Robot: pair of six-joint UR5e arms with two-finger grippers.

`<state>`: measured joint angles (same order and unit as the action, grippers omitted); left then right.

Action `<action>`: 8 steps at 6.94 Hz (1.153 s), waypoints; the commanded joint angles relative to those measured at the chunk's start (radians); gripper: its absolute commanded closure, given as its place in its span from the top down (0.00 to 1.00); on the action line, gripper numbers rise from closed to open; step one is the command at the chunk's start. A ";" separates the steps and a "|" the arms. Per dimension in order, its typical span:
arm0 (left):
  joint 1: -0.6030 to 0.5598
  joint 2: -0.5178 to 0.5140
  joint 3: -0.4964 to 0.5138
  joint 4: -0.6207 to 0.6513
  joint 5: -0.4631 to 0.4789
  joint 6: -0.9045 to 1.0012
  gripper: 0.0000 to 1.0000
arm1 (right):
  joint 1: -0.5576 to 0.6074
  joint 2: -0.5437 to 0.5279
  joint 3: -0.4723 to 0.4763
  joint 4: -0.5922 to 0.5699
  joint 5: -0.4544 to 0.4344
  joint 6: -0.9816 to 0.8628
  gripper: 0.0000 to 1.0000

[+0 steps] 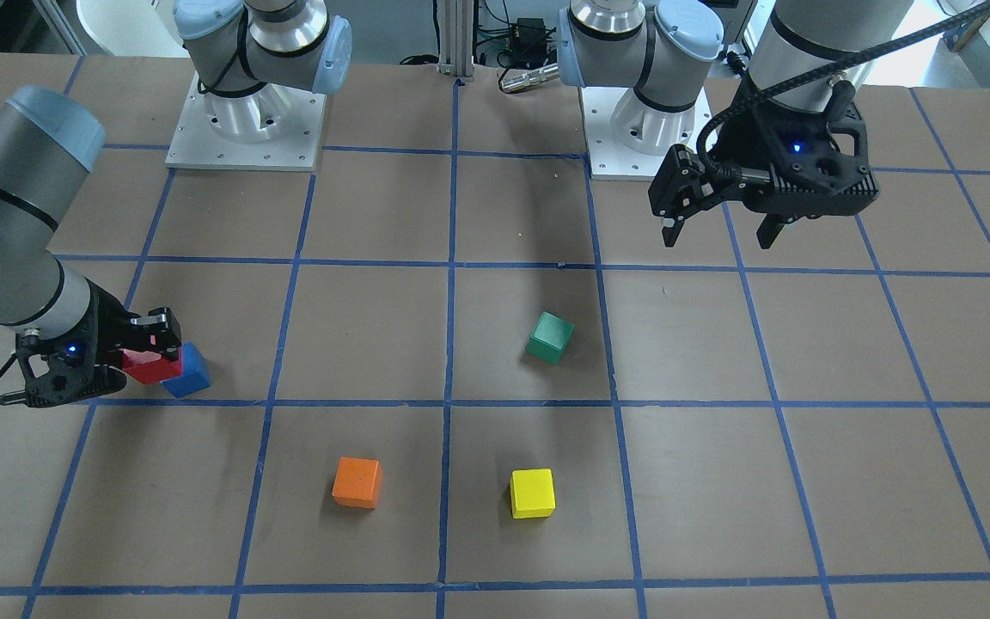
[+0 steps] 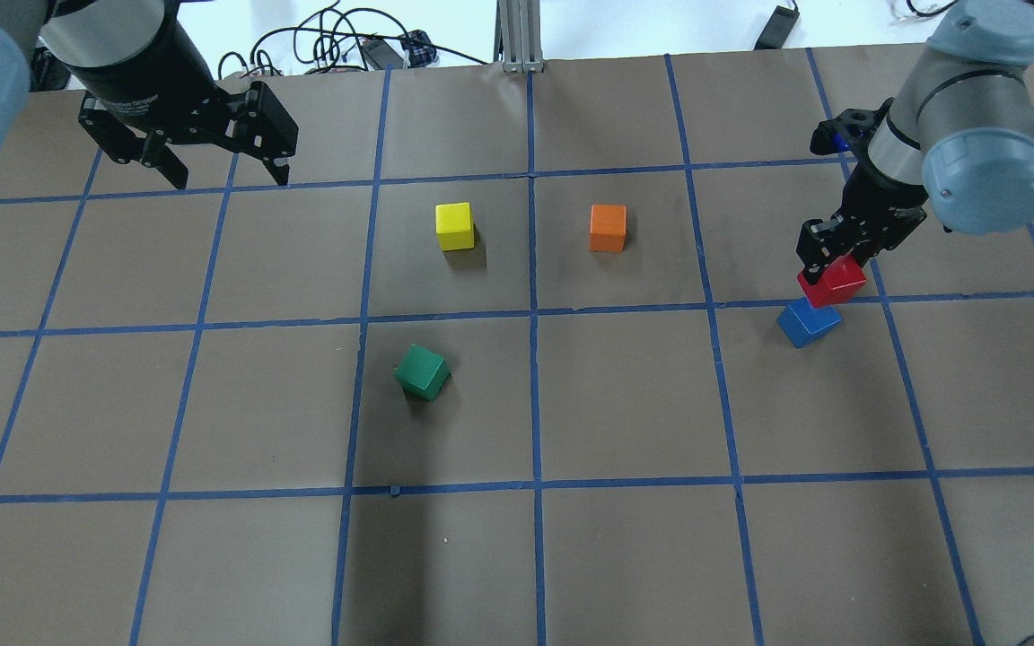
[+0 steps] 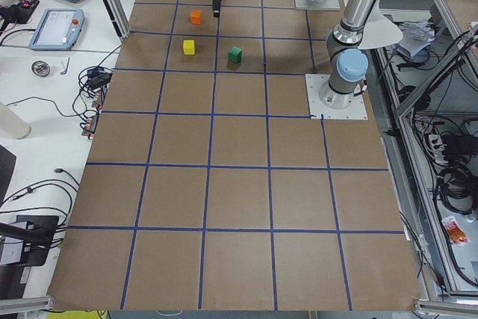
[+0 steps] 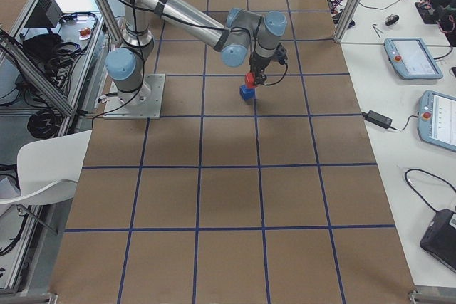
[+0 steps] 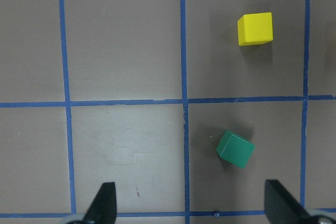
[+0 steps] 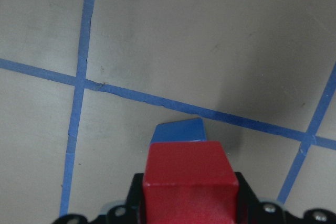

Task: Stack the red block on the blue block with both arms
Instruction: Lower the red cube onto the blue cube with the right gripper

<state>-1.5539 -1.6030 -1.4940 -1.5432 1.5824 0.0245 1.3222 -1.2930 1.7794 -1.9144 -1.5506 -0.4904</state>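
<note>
The tabletop (image 2: 212, 556) is viewed from behind the robot, high up, looking forward and down, in the overhead view. It is faced from the opposite side, steeply downward, in the front-facing view, so left and right are swapped there. The two side views are set farther off at either end, looking along its length. Close downward looks are given by the wrist cameras. The green block (image 5: 235, 149) and yellow block (image 5: 255, 29) are framed by the left one, the red block (image 6: 189, 174) and blue block (image 6: 177, 131) by the right; all are shared with the wide views.

Green cube (image 2: 422, 371), yellow cube (image 2: 454, 225) and orange cube (image 2: 608, 227) stand well apart with wide passages between; red block (image 2: 833, 283) overhangs blue block (image 2: 807, 325).
</note>
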 commanded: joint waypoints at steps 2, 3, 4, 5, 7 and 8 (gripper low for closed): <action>0.000 0.000 0.000 0.000 0.001 0.000 1.00 | 0.000 0.001 0.057 -0.073 0.001 0.001 0.01; 0.000 0.000 0.000 0.000 0.001 0.000 1.00 | 0.000 0.001 0.061 -0.086 0.001 0.001 0.06; 0.000 0.000 0.000 0.000 -0.001 0.000 1.00 | 0.000 0.001 0.061 -0.087 0.001 0.001 0.16; 0.000 0.000 0.000 0.000 -0.001 0.000 1.00 | 0.000 0.003 0.061 -0.087 0.000 0.003 0.34; 0.000 0.000 0.000 0.000 -0.001 0.000 1.00 | 0.000 0.003 0.061 -0.089 0.001 0.007 0.70; 0.000 0.000 0.001 0.000 -0.001 0.000 1.00 | 0.000 0.003 0.061 -0.089 0.003 0.010 0.87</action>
<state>-1.5539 -1.6030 -1.4939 -1.5432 1.5816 0.0245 1.3223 -1.2902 1.8407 -2.0028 -1.5491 -0.4834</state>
